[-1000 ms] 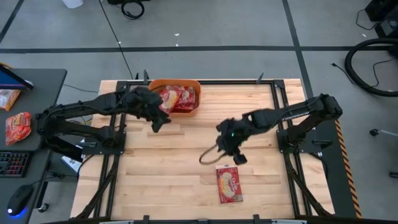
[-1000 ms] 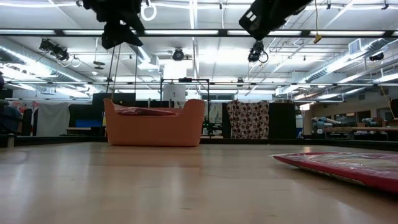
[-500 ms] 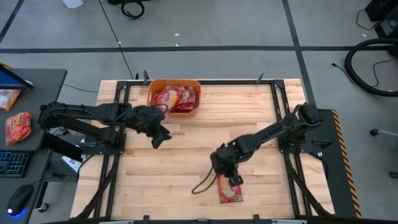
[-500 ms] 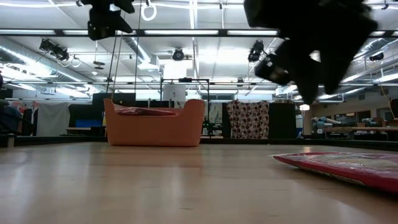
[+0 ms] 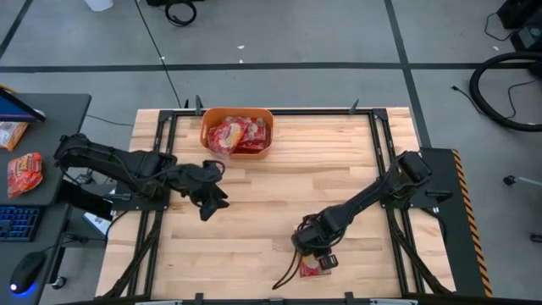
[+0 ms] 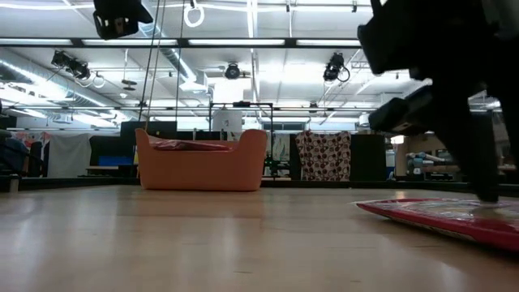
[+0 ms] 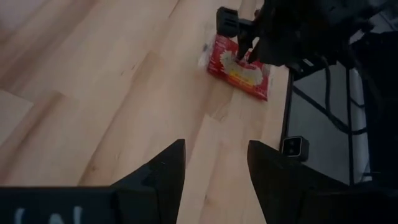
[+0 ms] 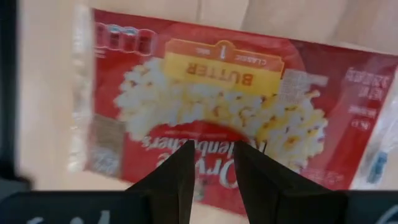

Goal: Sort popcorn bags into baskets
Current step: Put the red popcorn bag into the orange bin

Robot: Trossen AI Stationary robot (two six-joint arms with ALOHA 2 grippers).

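Note:
An orange basket (image 5: 237,131) stands at the table's far edge with several red popcorn bags in it; it also shows in the low view (image 6: 201,160). One red popcorn bag (image 8: 217,112) lies flat on the wood near the table's near edge, right of the middle (image 5: 312,268). My right gripper (image 5: 315,254) is down over this bag, its fingers apart. My left gripper (image 5: 207,199) hangs open and empty above the table's left middle, well off the basket. My right gripper comes at the bag from above, its fingers pointing down and apart. In the low view one fingertip (image 6: 489,195) reaches the bag's top face (image 6: 466,209). The bag lies flat on the table.
A side desk left of the table holds other red packets (image 5: 24,174) and a keyboard. A black cable (image 5: 284,275) loops from my right gripper toward the near edge. Black frame rails (image 5: 157,212) run along the table's left and right sides.
My right gripper has gone toward the table's near edge and down onto the lying bag, which has stayed in place. My left gripper has drawn back from the basket toward the near left and kept open.

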